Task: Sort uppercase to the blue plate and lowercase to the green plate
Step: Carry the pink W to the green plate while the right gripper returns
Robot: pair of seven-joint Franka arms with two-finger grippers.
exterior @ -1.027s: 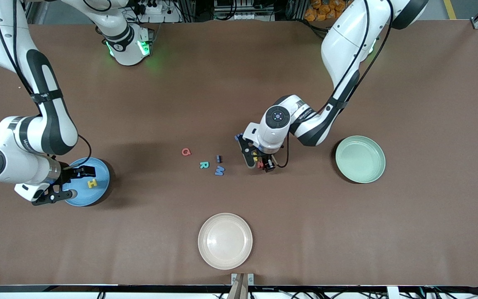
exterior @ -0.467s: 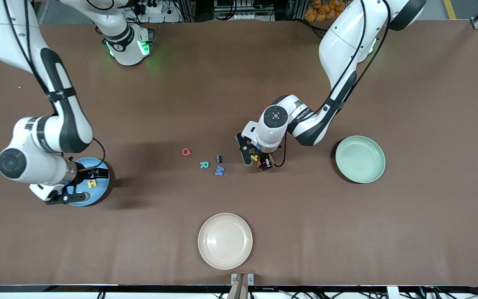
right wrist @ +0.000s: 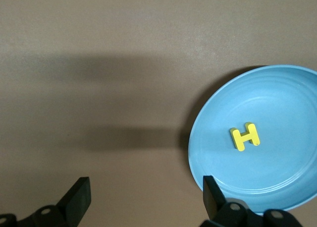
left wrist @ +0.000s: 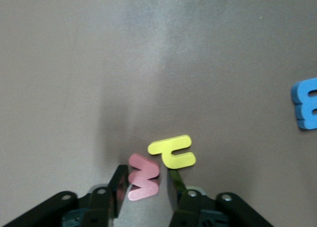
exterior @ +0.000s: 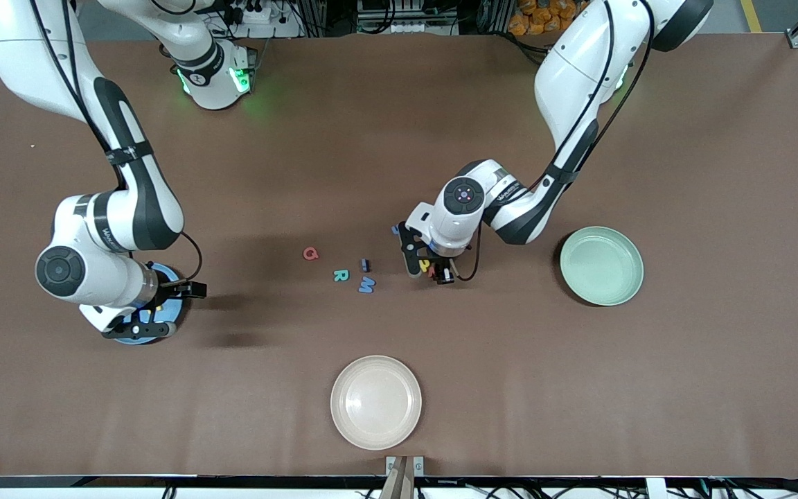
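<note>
left wrist | L fingers [left wrist: 176,187] closed in on red m [left wrist: 143,177] | R gripper [right wrist: 143,195] shifted

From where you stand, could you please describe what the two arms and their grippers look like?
Both arms are glossy white with black joint sections, a round dark cap at each wrist, and thin black cables strapped along the links. The right arm's base glows green. The left gripper and the right gripper are black, with two slim fingers each. The left wrist view shows black fingers on ribbed black mounts.
</note>
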